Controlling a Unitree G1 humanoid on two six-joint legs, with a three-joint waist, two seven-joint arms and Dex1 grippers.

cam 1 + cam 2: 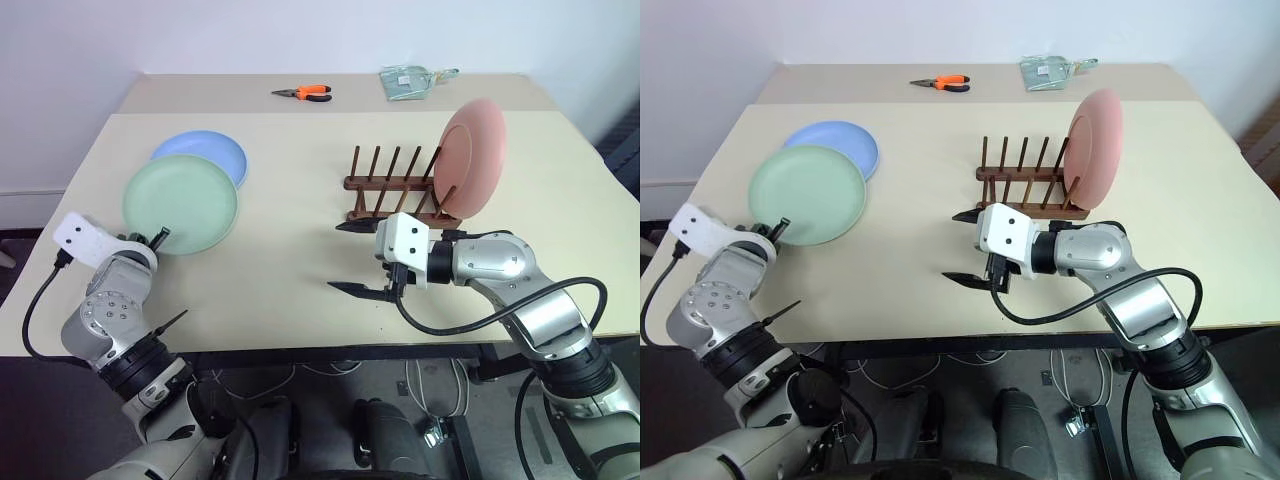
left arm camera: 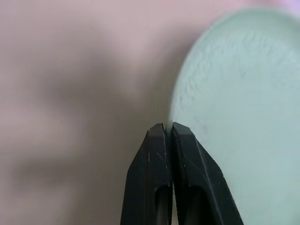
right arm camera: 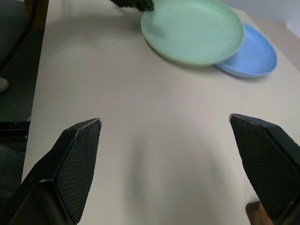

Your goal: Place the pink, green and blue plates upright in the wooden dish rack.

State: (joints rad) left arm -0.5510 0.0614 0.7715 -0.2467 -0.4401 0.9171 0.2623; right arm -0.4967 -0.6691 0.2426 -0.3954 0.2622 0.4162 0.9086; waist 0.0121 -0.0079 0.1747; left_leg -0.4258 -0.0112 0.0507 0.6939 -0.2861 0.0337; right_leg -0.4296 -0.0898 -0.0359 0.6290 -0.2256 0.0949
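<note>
The pink plate (image 1: 472, 158) stands upright at the right end of the wooden dish rack (image 1: 385, 185). The green plate (image 1: 182, 203) lies at the table's left, its far edge overlapping the blue plate (image 1: 205, 155) behind it. My left gripper (image 1: 158, 237) is shut on the green plate's near rim; in the left wrist view its fingertips (image 2: 159, 133) pinch that rim (image 2: 171, 110). My right gripper (image 1: 337, 257) hangs open and empty over bare table in front of the rack's left end, pointing toward the two flat plates (image 3: 194, 30).
Orange-handled pliers (image 1: 305, 93) and a clear packet (image 1: 410, 80) lie on the far table section. Bare tabletop (image 1: 290, 240) stretches between the flat plates and the rack. The table's front edge (image 1: 300, 350) runs nearer to me than both grippers.
</note>
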